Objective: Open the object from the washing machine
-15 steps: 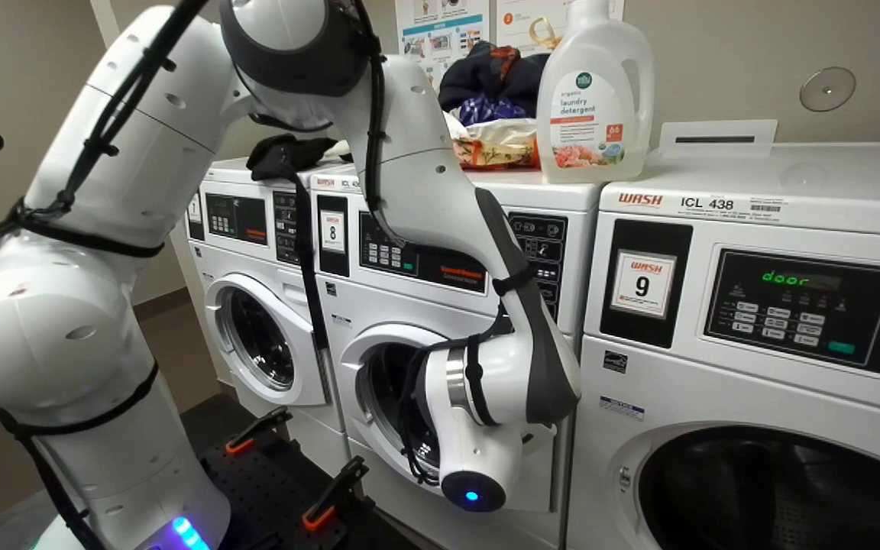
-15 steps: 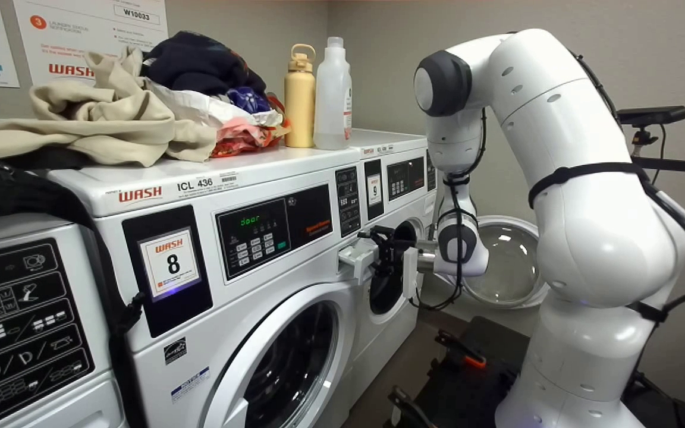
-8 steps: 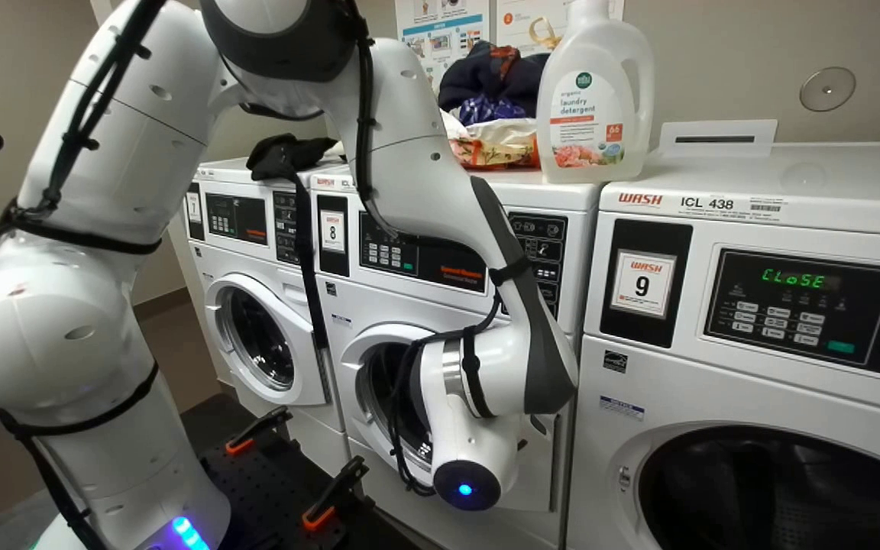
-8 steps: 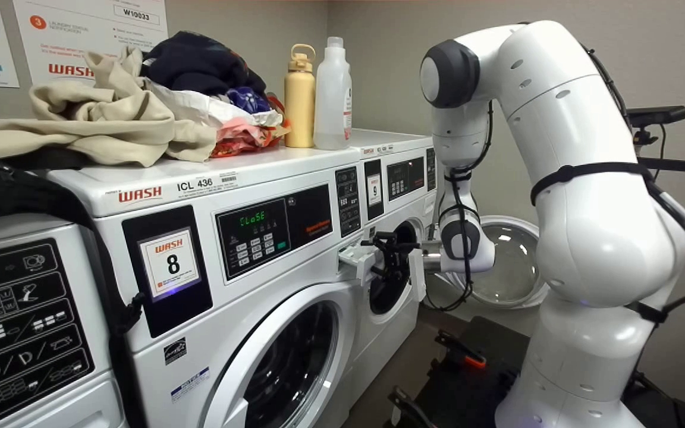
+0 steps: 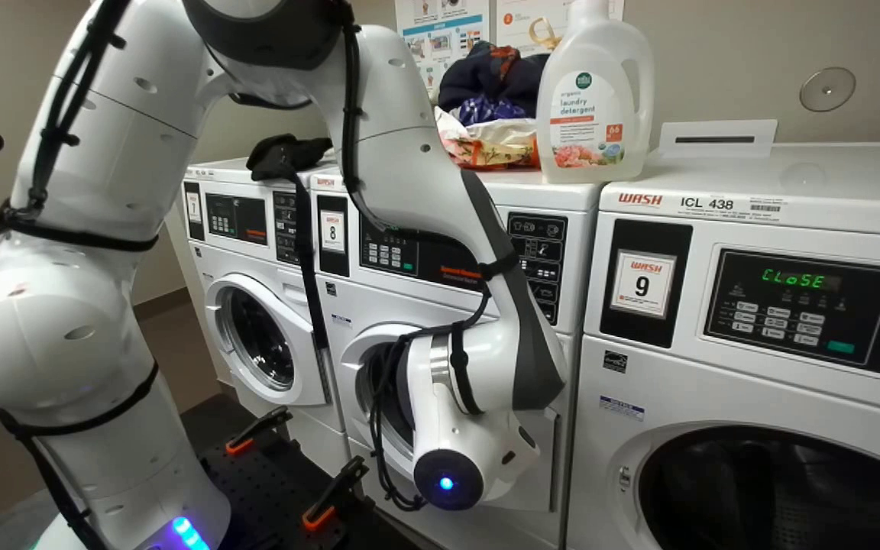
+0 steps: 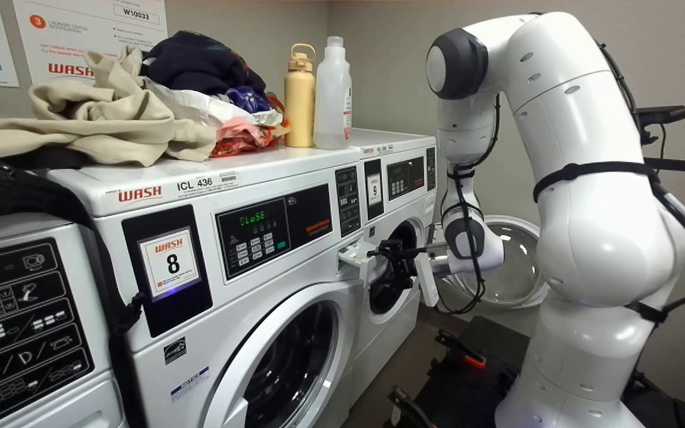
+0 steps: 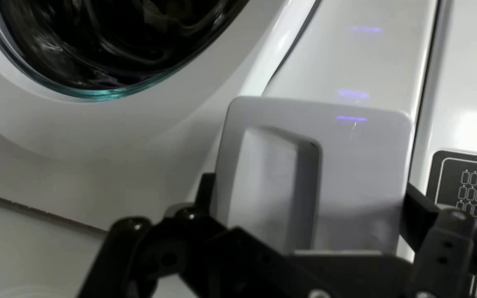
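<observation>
In the wrist view, the gripper (image 7: 309, 188) engages the white drawer (image 7: 358, 174) of the washing machine (image 7: 375, 62). The jaws are spread wide and straddle the drawer at two opposite edges of its front, one black finger (image 7: 206, 192) at each. The front contains a recessed grip (image 7: 269, 178). The round door glass (image 7: 110, 45) is at upper left. In an exterior view, the washing machine carries a label (image 6: 171, 263) marked 8; its display (image 6: 253, 219) reads CLOSE in green. The drawer projects from the machine front, below the icon panel (image 6: 348, 199); the gripper is at its outer end. Beige cloth (image 6: 116, 134), dark cloth (image 6: 200, 65), a yellow bottle (image 6: 299, 110) and a detergent bottle (image 6: 332, 101) occupy the top cover (image 6: 271, 163). The adjacent washer (image 6: 384, 336), marked 9, has its round glass door (image 6: 506, 264) swung open. In an exterior view, the arm (image 5: 417, 164) extends in front of the washing machine; the wrist (image 5: 455, 428) conceals the gripper, and the jaw state cannot be determined there. Two clamps (image 5: 337, 489) with orange tips are fitted to a black perforated plate (image 5: 264, 481) beside the arm base (image 5: 119, 473).
</observation>
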